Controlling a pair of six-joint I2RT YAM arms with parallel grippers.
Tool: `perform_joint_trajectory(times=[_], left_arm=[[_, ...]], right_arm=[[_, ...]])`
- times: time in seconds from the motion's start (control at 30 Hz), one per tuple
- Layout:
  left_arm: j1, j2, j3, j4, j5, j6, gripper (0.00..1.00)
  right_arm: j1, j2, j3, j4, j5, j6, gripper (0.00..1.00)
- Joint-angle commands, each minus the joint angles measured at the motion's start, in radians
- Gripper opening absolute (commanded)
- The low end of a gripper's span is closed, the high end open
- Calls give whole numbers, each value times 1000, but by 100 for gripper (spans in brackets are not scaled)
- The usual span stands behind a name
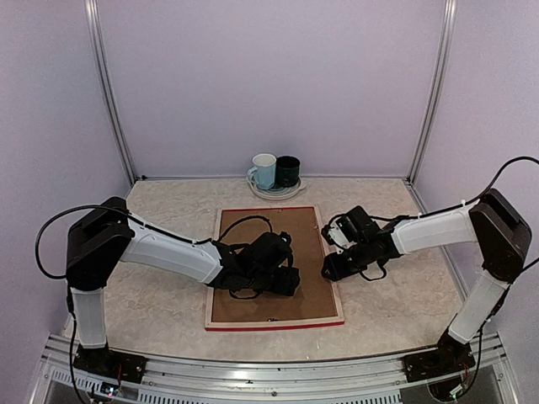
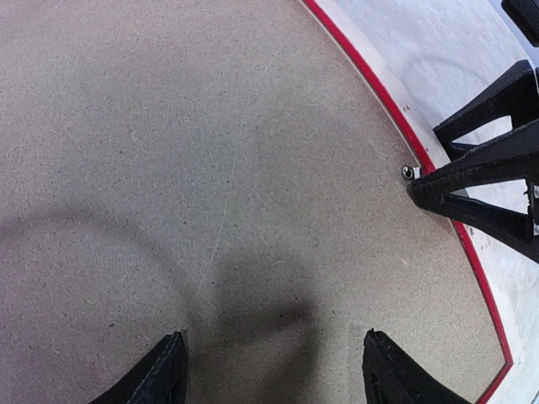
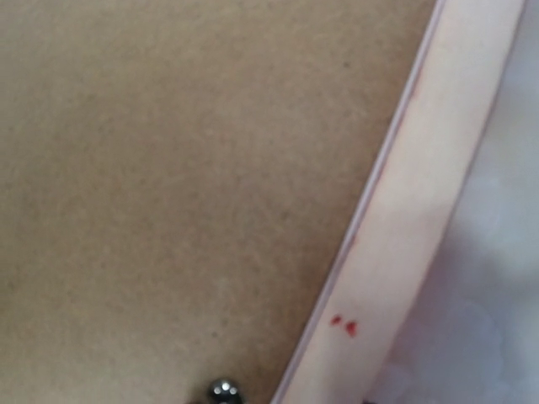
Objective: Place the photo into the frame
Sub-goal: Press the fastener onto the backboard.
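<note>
At the table [image 1: 396,311] centre lies one frame [image 1: 214,269], face down, with one brown backing board [image 1: 253,307] inside. One left gripper [image 2: 274,370] hovers open over the board. One right gripper [image 2: 421,160], fingers slightly apart, sits at the frame's right edge. Two mugs [image 1: 264,171] stand on one plate [image 1: 275,192] behind.

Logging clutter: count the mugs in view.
2. A pale mug and a dark mug stand side by side on the plate at the back, beyond the frame; none looks hidden.

red-edged pale frame [image 1: 274,325], brown speckled board [image 1: 246,308], marbled beige table [image 1: 168,212]
</note>
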Motion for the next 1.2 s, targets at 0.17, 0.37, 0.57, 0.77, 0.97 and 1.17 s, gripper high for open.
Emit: perform_joint_trajectory(times=[0.17, 0.37, 0.57, 0.77, 0.97, 1.17], left_arm=[[-5, 46, 4, 3, 52, -17, 70], [-6, 46, -4, 8, 53, -20, 70], [-6, 46, -7, 12, 52, -22, 70], [-1, 35, -1, 9, 41, -9, 70], [17, -39, 9, 1, 6, 24, 74], [27, -180, 16, -47, -59, 55, 82]], right_arm=[[20, 48, -6, -110, 53, -30, 30], [20, 45, -11, -106, 105, -18, 14], [20, 43, -13, -104, 87, -16, 15], [20, 0, -10, -91, 39, 2, 23], [19, -73, 9, -105, 28, 4, 52], [-4, -164, -5, -89, -16, 11, 79]])
